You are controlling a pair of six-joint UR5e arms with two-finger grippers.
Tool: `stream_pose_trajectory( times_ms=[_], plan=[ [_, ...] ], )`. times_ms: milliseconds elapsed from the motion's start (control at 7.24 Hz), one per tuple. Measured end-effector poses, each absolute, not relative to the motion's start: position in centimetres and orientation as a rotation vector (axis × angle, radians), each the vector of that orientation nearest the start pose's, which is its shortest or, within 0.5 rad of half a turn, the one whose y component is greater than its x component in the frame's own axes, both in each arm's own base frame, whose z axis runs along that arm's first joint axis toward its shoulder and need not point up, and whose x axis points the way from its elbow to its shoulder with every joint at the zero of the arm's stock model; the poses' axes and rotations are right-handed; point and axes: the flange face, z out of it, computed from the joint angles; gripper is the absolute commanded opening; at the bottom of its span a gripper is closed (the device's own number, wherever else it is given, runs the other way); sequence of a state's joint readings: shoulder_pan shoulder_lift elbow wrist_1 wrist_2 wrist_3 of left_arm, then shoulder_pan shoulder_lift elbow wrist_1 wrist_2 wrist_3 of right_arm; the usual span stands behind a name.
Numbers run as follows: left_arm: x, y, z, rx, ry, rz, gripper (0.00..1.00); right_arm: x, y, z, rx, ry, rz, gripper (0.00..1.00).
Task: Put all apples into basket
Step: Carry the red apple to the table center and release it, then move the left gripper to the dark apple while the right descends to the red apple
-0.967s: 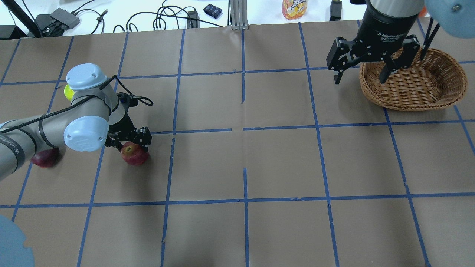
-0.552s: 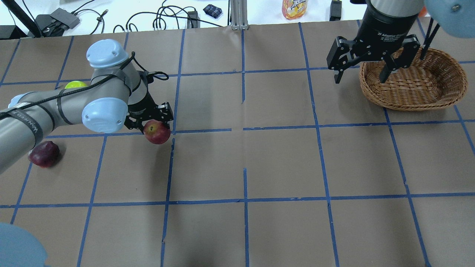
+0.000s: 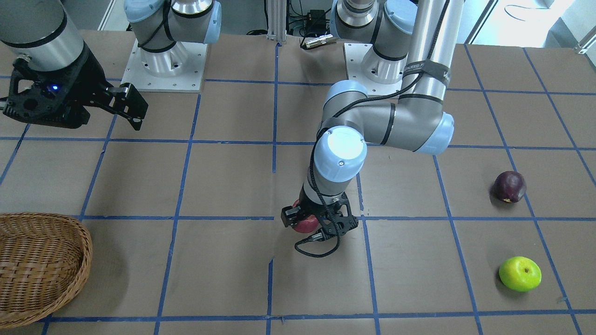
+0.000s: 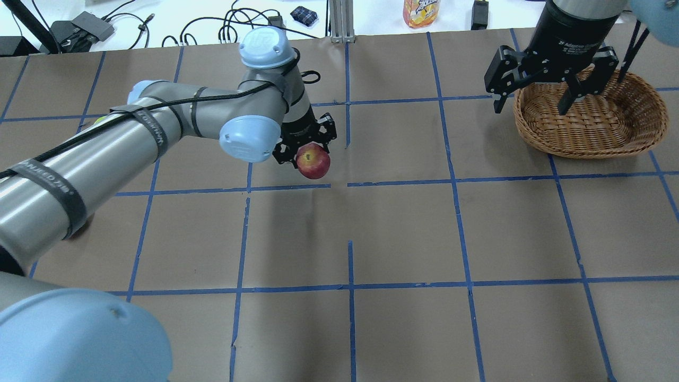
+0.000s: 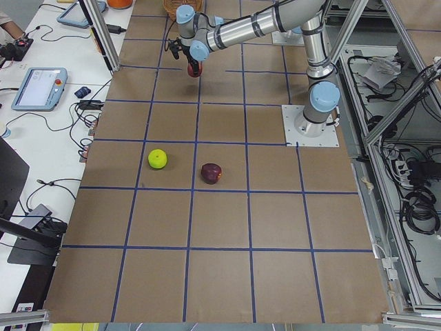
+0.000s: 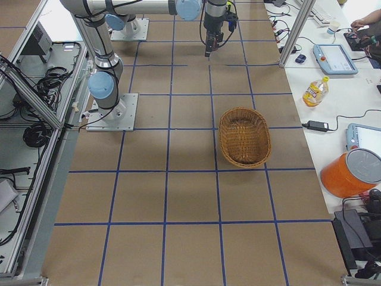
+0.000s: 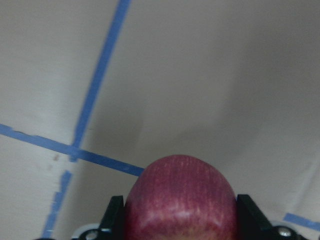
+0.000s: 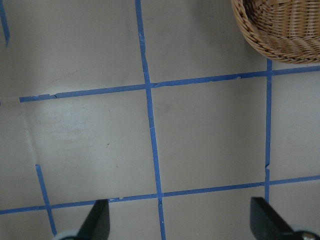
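Note:
My left gripper (image 4: 306, 154) is shut on the red apple (image 4: 313, 162) and holds it above the table near its middle. The apple also shows in the front view (image 3: 305, 224) and fills the bottom of the left wrist view (image 7: 180, 200). The purple-maroon apple (image 3: 509, 186) and the lime green apple (image 3: 520, 273) lie on the table far to my left, apart from each other. The wicker basket (image 4: 591, 127) sits empty at the far right. My right gripper (image 4: 533, 106) hangs open and empty high above the table beside the basket.
Blue tape lines grid the brown paper table. A juice bottle (image 4: 420, 11), cables and small devices lie on the white bench beyond the far edge. An orange bucket (image 6: 351, 173) stands off the table past the basket.
My left gripper has lifted the red apple and carried it right and away from me, toward the table's middle. My right gripper has shifted slightly right, still open.

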State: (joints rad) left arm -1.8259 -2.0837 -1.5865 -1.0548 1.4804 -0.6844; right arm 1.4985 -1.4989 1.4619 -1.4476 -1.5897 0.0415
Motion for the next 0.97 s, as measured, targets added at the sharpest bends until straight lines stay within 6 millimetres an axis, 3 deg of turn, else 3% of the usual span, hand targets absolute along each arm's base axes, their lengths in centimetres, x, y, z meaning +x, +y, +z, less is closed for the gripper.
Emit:
stream_pose_trajectory(
  times_ms=[138, 276, 414, 690, 829, 967],
  plan=[
    [-32.2, -58.6, 21.9, -0.708, 3.128, 0.116, 0.38, 9.1, -52.3, 49.3, 0.191, 3.149, 0.135, 1.00],
    [-33.3, -58.3, 20.6, -0.723, 3.116, 0.142, 0.99, 9.0, -52.4, 49.3, 0.203, 3.147, 0.129, 1.00],
    [-33.9, -58.1, 20.0, -0.726, 3.111, 0.154, 1.00, 8.9, -52.4, 49.3, 0.207, 3.147, 0.126, 1.00],
    [-33.8, -58.3, 22.1, -0.730, 3.145, 0.152, 1.00, 8.8, -52.5, 49.1, 0.211, 3.149, 0.132, 1.00],
    [-32.6, -58.5, 23.9, -0.700, 3.171, 0.166, 1.00, 8.7, -53.0, 48.3, 0.210, 3.147, 0.159, 1.00],
    [-29.6, -58.9, 25.8, -0.610, 3.187, 0.194, 1.00, 8.7, -54.0, 46.7, 0.206, 3.138, 0.210, 1.00]
  ],
)
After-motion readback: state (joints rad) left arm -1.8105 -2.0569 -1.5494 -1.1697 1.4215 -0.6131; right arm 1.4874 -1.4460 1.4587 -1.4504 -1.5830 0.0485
